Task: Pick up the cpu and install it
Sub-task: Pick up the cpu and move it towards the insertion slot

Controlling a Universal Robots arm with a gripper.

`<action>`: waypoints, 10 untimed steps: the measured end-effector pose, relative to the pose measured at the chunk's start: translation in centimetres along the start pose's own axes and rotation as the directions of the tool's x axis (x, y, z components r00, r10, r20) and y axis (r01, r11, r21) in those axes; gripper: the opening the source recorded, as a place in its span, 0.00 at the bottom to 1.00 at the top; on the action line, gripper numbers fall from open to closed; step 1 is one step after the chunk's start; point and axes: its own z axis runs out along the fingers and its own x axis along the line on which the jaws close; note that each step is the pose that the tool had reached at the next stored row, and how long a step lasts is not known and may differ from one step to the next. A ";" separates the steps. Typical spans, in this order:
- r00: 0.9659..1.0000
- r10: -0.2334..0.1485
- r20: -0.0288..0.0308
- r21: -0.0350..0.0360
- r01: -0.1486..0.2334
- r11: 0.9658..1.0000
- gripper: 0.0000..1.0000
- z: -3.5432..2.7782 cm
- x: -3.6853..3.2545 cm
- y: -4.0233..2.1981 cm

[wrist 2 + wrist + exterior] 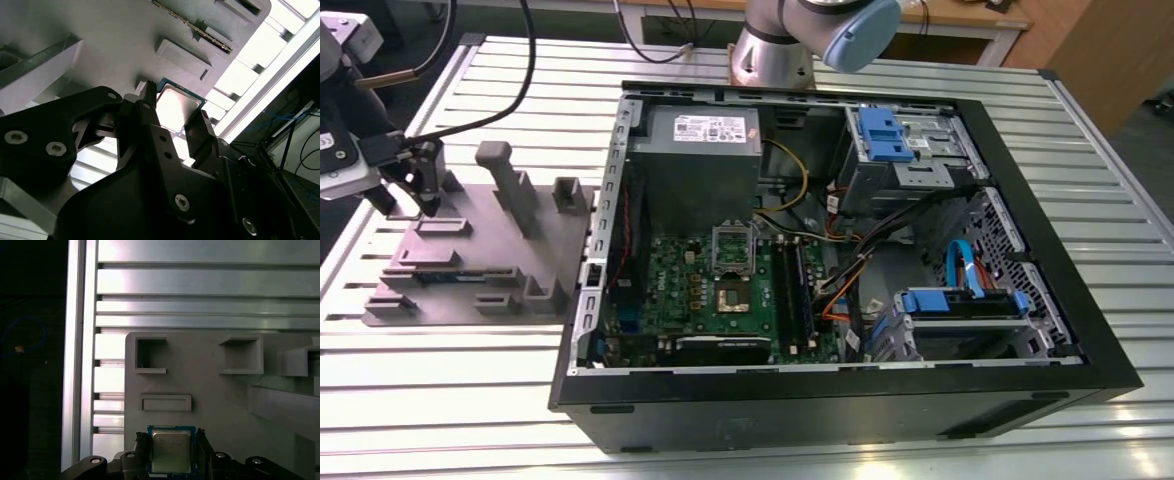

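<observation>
At the grey tray (467, 250) on the counter (454, 400), the cpu (171, 450) is being held flat, metal top upward, by the gripper (171, 441), which is being clamped across two opposite edges. The motherboard socket (731, 297) inside the computer case (854, 400) is lying well apart, toward the exterior view's right.

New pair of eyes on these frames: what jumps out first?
The open black computer case on the slatted table, its green motherboard bared, takes the middle of the exterior view. At that view's left the gripper sits low over the grey fixture, and in both wrist views the silvery cpu lies right at its tip.
</observation>
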 end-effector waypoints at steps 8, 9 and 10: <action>1.000 0.005 0.000 0.000 -0.005 1.000 0.47 -0.20 0.01 0.01; 1.000 0.005 0.000 0.000 -0.005 1.000 0.47 -0.20 0.01 0.01; 1.000 0.006 0.000 0.000 -0.006 1.000 0.47 -0.21 0.01 0.01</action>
